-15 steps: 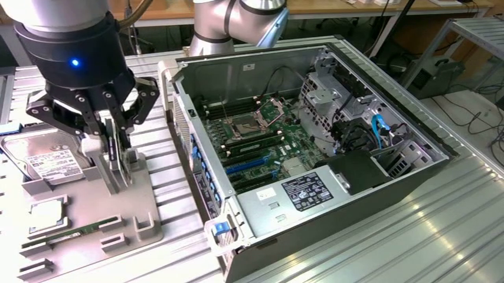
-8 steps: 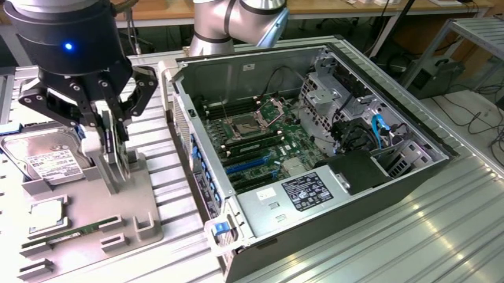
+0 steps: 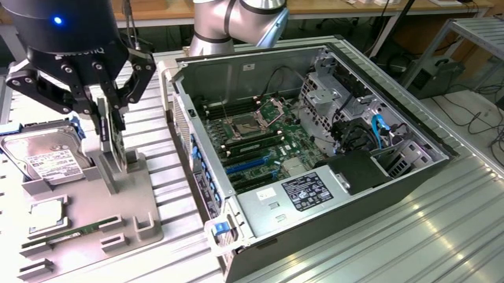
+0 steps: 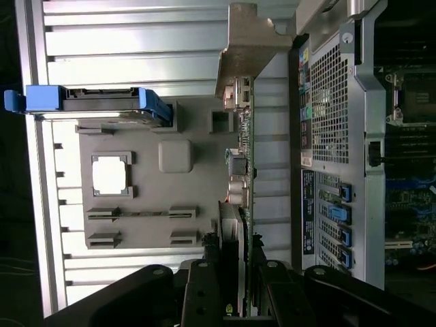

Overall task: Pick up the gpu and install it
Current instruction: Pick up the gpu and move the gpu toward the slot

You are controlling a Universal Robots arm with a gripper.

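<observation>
The gpu [image 3: 112, 147] is a thin black card held upright on edge over the grey parts holder [image 3: 146, 227], at the exterior view's left. My gripper [image 3: 110, 121] comes down from above and is shut on its upper part, one finger on each face. The card's lower edge is level with the holder's upright posts; I cannot tell whether it still rests in them. In the wrist view the gpu [image 4: 242, 170] is edge-on, its silvery bracket [image 4: 253, 44] at the far end, and my gripper [image 4: 238, 289] clamps its near end.
The open computer case [image 3: 236, 65] lies to the exterior view's right of the holder, with blue card slots [image 3: 248, 165] on the motherboard. On the holder are a hard drive [image 3: 47, 159], a CPU [image 3: 49, 213] and a RAM stick [image 3: 71, 234]. The case's rear panel [image 4: 334, 136] is close beside the card.
</observation>
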